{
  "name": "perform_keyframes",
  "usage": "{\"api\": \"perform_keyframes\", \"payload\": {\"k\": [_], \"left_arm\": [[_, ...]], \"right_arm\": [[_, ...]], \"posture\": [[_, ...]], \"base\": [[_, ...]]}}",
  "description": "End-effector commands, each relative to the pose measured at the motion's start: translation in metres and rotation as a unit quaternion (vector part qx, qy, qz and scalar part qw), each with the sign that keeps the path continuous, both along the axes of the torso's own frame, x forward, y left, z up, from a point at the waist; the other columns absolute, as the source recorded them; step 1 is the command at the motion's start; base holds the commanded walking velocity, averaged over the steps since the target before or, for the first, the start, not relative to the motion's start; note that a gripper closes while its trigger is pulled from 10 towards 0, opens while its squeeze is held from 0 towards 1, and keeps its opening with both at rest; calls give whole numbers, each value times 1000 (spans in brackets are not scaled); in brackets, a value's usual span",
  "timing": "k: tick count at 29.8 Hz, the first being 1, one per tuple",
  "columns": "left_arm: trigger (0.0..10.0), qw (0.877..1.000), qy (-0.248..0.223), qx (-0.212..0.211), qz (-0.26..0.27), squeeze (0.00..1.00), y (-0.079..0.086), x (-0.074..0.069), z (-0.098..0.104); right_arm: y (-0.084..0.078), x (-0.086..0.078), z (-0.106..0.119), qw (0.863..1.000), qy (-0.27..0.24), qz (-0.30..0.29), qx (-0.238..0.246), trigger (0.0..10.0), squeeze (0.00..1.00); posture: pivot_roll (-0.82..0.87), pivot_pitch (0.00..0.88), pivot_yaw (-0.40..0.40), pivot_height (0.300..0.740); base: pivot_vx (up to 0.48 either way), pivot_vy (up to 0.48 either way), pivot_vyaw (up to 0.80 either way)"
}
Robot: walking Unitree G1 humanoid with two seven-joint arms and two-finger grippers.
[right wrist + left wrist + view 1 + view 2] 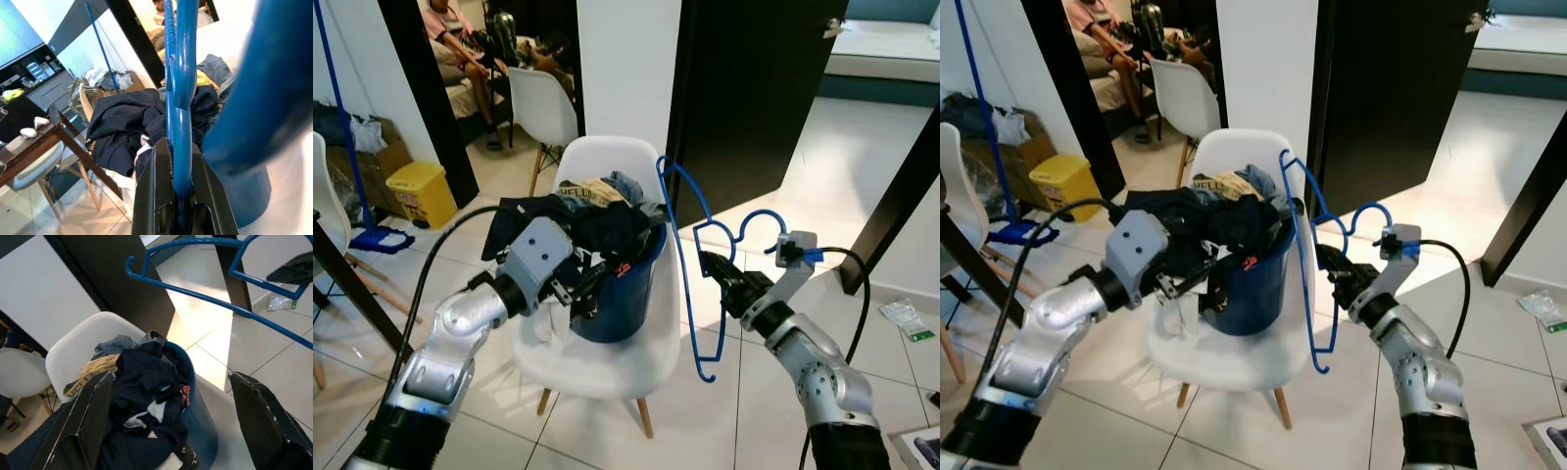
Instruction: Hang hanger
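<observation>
From the head camera I count one blue hanger [690,259], one blue bucket [625,294] full of dark clothes [597,227], and one white chair [636,352] that the bucket stands on. I see a second white chair [540,106] far back, with a person [460,44] sitting past it, cut off at the top edge. One yellow bin [416,191] sits on the floor to the far left. My right gripper [713,266] pinches the hanger, which hangs up and down just right of the bucket, with its hook pointing right, away from the chair. My left gripper [582,284] is at the near left side of the bucket, and its tips are hard to make out against the dark clothes. In the left wrist camera I see its two black fingers [93,421] spread wide apart, with the clothes between them and the hanger crossing farther off. In the right wrist camera the two fingers [156,196] are squeezed onto the blue hanger bar, and a blurry blue piece hides much of the right side.
</observation>
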State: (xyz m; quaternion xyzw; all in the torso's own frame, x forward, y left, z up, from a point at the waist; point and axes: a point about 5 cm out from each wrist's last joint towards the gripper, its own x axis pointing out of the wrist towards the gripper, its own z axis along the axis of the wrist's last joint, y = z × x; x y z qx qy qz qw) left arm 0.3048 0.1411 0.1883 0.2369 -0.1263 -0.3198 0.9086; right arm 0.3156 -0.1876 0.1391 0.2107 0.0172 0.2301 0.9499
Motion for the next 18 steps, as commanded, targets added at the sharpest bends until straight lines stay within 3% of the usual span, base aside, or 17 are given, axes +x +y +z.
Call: {"api": "perform_keyframes", "payload": {"k": [1,3,8,15,18], "left_arm": [[10000,999,3,41,-2,0,1,3,-4],[10000,997,-4,79,-13,0,-4,11,-4],[10000,995,-16,90,-27,0,-14,19,1],[10000,995,-14,90,-31,0,-19,20,-1],[10000,993,-5,115,-18,0,-13,19,-11]], "right_arm": [[0,0,1,1000,3,0,4,10000,0],[1,-1,0,1000,8,3,-1,10000,0],[2,-1,0,1000,9,4,-9,10000,0],[2,-2,0,1000,11,4,-1,10000,0],[2,-3,0,1000,11,4,6,10000,0]], "posture": [[-42,0,20,740],[-43,0,24,740],[-50,0,31,740],[-58,0,45,740],[-55,0,45,740]], "base": [[0,0,0],[296,0,-363],[319,0,-760],[318,0,0],[311,0,0]]}}
